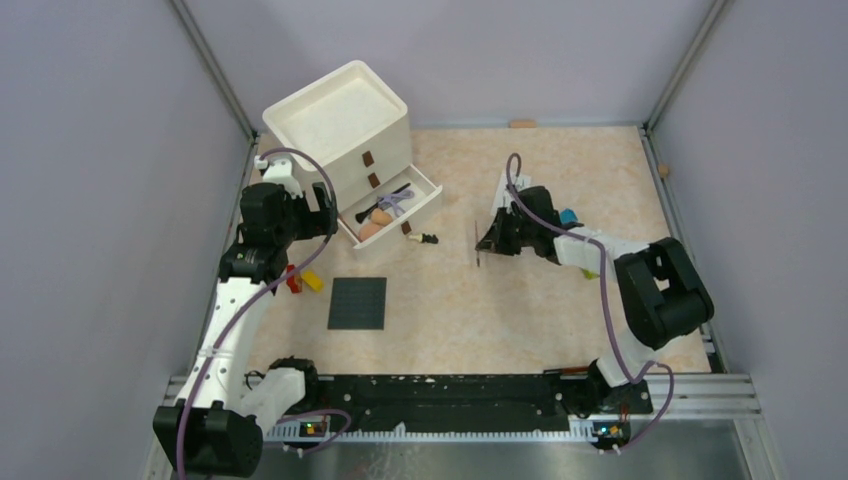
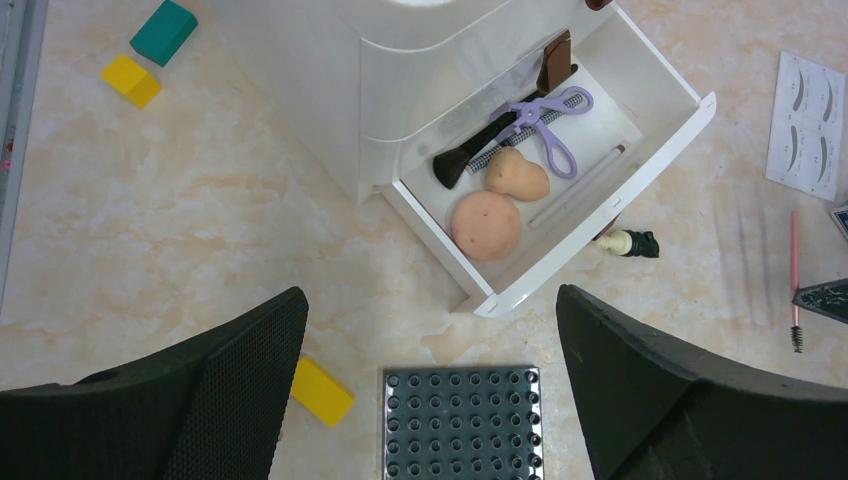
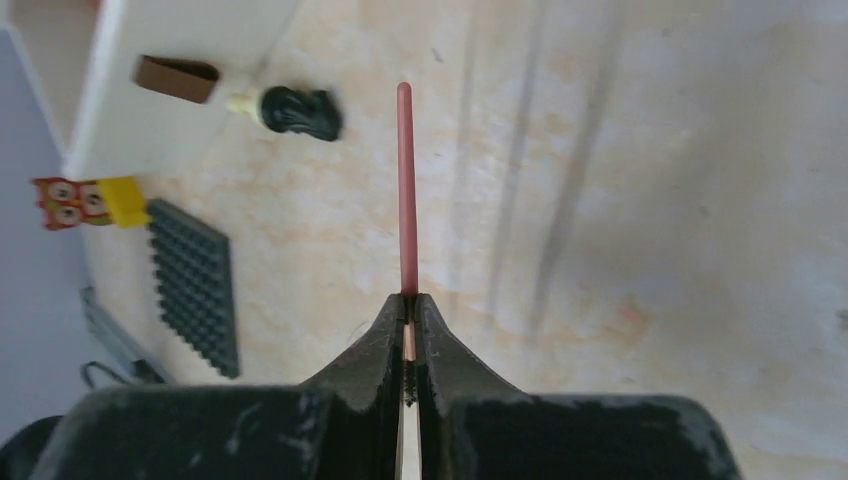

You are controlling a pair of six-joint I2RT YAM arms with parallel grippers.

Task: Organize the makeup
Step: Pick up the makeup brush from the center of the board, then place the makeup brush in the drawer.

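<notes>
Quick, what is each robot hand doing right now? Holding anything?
Left gripper: open, holding nothing.
Right gripper: shut on the pink-handled brush.

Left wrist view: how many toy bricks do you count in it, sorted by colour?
Green brick: 1
Yellow bricks: 2
Total: 3

Plain grey-lilac walls (image 1: 100,150) on 3 sides, beige marbled tabletop (image 1: 500,320), alu posts (image 1: 210,65) at back corners, even light
</notes>
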